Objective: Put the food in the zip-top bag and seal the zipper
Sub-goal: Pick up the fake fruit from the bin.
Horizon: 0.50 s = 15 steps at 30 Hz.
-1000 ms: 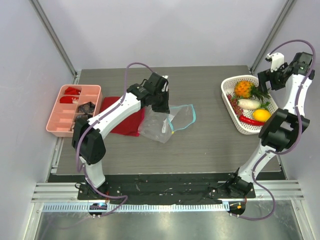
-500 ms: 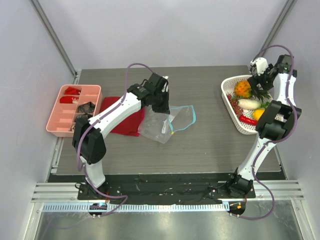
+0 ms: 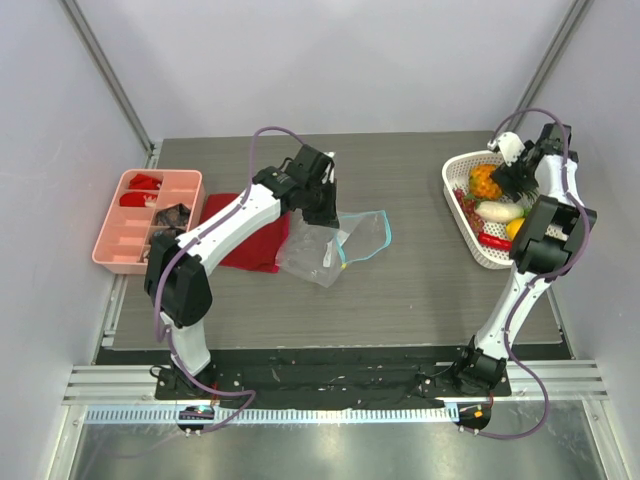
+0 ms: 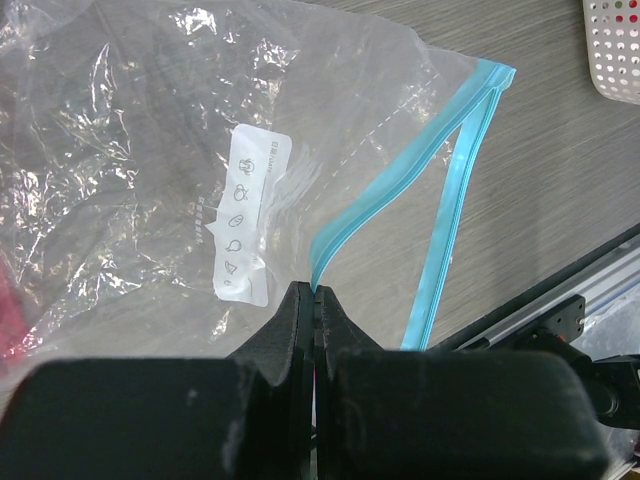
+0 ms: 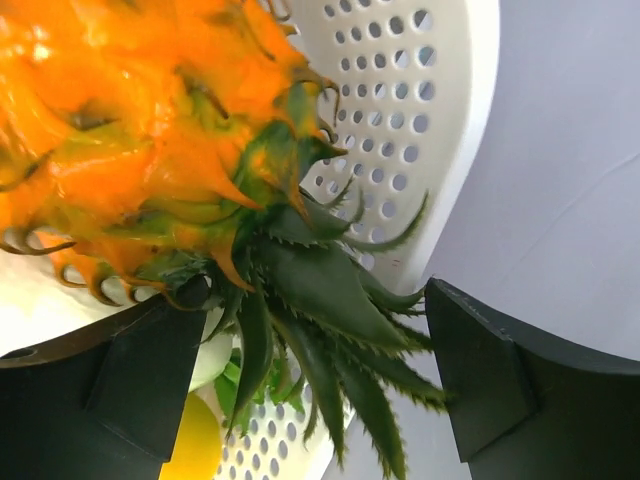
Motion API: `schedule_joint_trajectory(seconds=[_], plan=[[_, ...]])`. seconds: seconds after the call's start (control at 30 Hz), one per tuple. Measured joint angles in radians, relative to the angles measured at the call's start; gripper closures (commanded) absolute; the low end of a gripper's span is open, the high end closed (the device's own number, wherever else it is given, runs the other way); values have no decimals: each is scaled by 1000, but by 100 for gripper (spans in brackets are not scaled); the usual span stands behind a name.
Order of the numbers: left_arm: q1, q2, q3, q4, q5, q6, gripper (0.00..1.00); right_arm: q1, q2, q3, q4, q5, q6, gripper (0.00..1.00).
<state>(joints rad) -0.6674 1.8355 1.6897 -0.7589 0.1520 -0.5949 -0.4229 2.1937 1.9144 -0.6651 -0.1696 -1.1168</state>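
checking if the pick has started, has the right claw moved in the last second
Yes. In the top view the right claw swung left, from beyond the far right corner of the white basket to over it, open astride the leaves of the pineapple.

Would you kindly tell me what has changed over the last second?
The right end effector swung left from the basket's right edge to over it. It now straddles the pineapple's leaves, open, gripping nothing yet. The left end effector stayed shut on the zip-top bag's zipper. The bag, red cloth and pink tray are unmoved.
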Motion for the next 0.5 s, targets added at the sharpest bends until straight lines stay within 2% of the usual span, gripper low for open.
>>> schedule_joint_trajectory(seconds=[0.03,0.17,0.23,0.27,0.33,0.43,0.47,0.5], plan=[[1,0,-1,0,2,0,100,0,0,-10,7,4,-15,11],[2,0,-8,0,7,0,100,-1,0,-40,52,19,-77,41],[3,0,-10,0,7,0,100,-3,0,-41,75,23,-98,47],[3,0,-10,0,8,0,100,-5,0,-41,84,22,-106,56],[3,0,-11,0,10,0,100,-6,0,-41,93,24,-129,64],[4,0,-11,0,11,0,100,-9,-2,-43,114,31,-167,83],[5,0,-11,0,12,0,100,-11,-5,-45,119,31,-176,99],[5,0,-11,0,14,0,100,-13,-9,-47,120,28,-184,99]])
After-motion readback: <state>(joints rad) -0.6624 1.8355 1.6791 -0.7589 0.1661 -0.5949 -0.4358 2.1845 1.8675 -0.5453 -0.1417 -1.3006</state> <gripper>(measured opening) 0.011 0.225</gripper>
